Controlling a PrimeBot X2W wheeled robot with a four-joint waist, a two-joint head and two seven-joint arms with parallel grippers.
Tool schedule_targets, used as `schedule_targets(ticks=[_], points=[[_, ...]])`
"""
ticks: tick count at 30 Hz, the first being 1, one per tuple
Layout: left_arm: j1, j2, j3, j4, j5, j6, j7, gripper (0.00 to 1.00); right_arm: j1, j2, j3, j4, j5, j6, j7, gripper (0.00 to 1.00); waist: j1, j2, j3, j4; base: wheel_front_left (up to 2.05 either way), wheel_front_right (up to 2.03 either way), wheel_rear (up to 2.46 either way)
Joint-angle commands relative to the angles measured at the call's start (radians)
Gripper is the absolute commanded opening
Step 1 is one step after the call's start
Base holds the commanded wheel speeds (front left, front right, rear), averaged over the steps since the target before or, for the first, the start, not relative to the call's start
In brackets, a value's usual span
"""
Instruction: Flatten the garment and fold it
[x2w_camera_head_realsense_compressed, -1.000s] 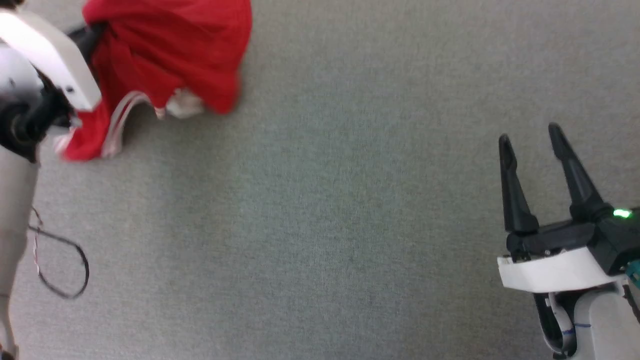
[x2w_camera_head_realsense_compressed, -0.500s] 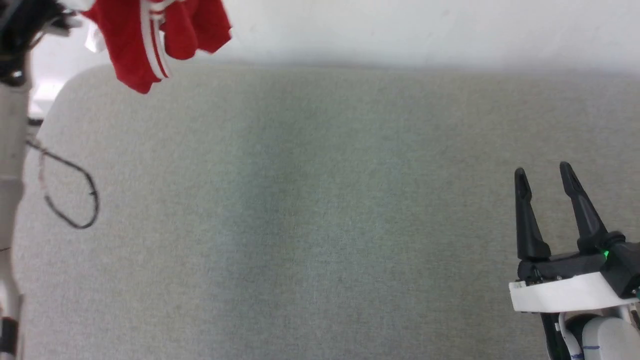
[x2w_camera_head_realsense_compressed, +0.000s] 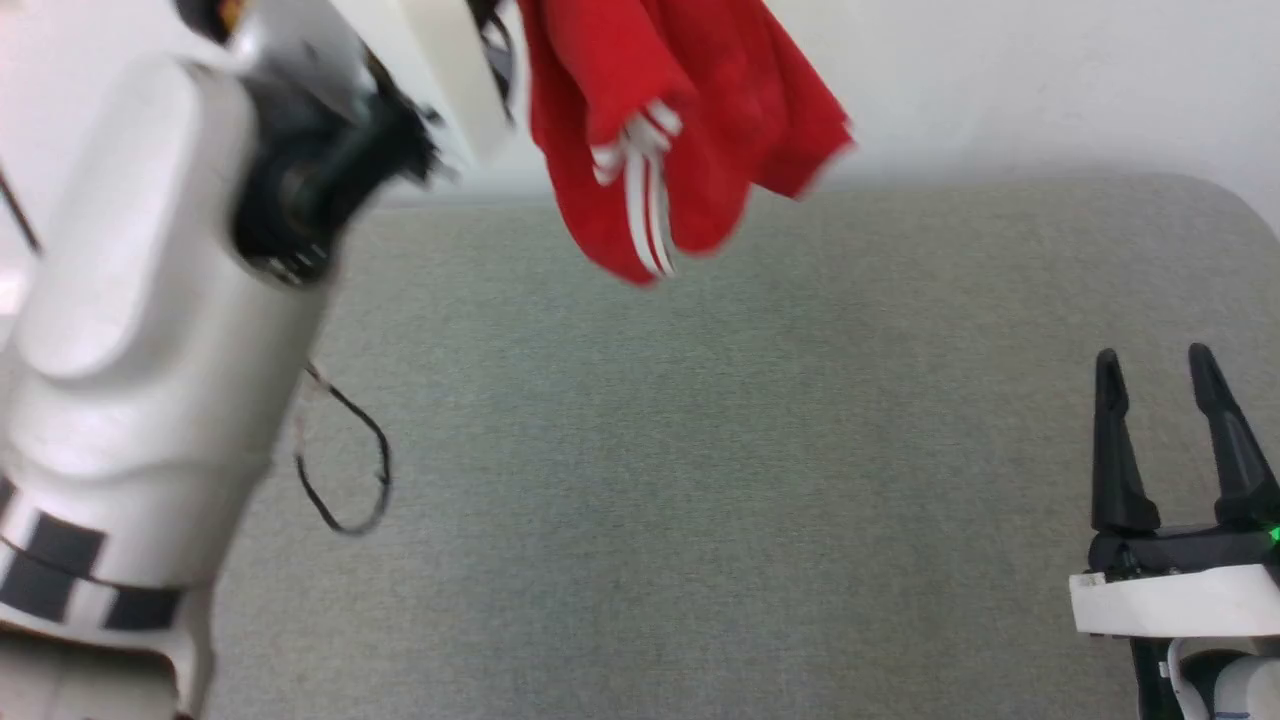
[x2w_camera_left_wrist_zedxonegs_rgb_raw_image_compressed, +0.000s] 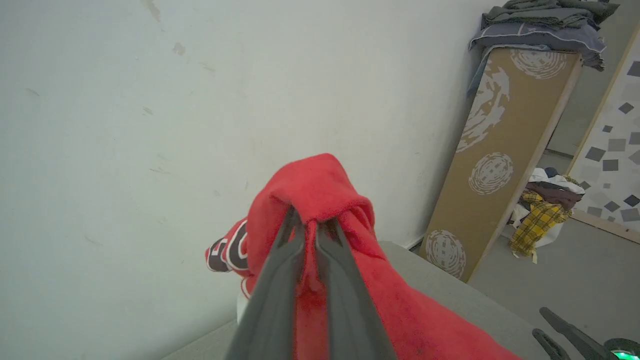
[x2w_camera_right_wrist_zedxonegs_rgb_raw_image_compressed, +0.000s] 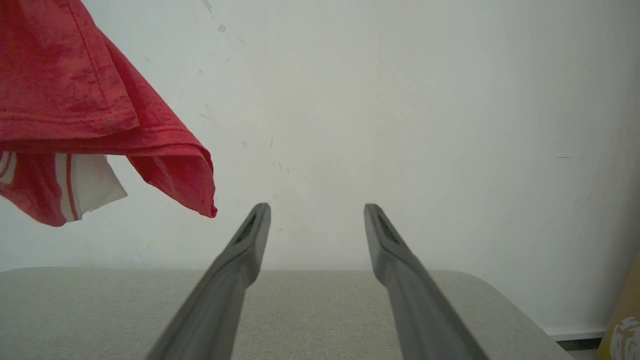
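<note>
Red garment (x2w_camera_left_wrist_zedxonegs_rgb_raw_image_compressed: 320, 190) pinched in left pincer (x2w_camera_left_wrist_zedxonegs_rgb_raw_image_compressed: 310, 222), hanging above table (x2w_camera_head_realsense_compressed: 700, 450)

the garment (x2w_camera_left_wrist_zedxonegs_rgb_raw_image_compressed: 320, 185) sits pinched between the jaws of the left gripper (x2w_camera_left_wrist_zedxonegs_rgb_raw_image_compressed: 311, 221) and hangs above the table (x2w_camera_head_realsense_compressed: 700, 480). it is up and left of the right gripper (x2w_camera_right_wrist_zedxonegs_rgb_raw_image_compressed: 317, 207), apart from its jaws. the table lies under those jaws, with the wall (x2w_camera_right_wrist_zedxonegs_rgb_raw_image_compressed: 400, 100) behind it. right of the left jaws a tall cardboard box stands by the wall, with cloths (x2w_camera_left_wrist_zedxonegs_rgb_raw_image_compressed: 540, 25) on top.
</note>
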Motion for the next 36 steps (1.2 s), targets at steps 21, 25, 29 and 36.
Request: schedule_targets(ticks=[21,25,29,36], points=[[0.506,-0.11,-0.282,0.223,0.144,0.027,-0.224,0.0,0.003,0.001,0.02,0.01,0.012,-0.002,-0.008,1.0,0.0001,-0.0001,0.049,-0.119,0.0,0.0,0.0],[0.526,-0.146,-0.273,0.279,0.123,0.018,-0.272,0.98,0.011,0.001,0.02,0.012,0.007,-0.002,-0.008,1.0,0.0001,-0.0001,0.036,-0.111,0.0,0.0,0.0],[0.527,-0.153,-0.242,0.251,0.106,0.008,-0.338,1.0,0.025,0.001,0.022,0.011,-0.001,-0.002,0.001,1.0,0.0001,-0.0001,0.012,-0.093,0.0,0.0,0.0],[0.618,-0.082,-0.104,0.03,0.074,0.078,-0.496,1.0,0.047,0.001,0.028,0.007,0.004,-0.002,0.014,1.0,0.0001,-0.0001,-0.022,-0.063,0.0,0.0,0.0]])
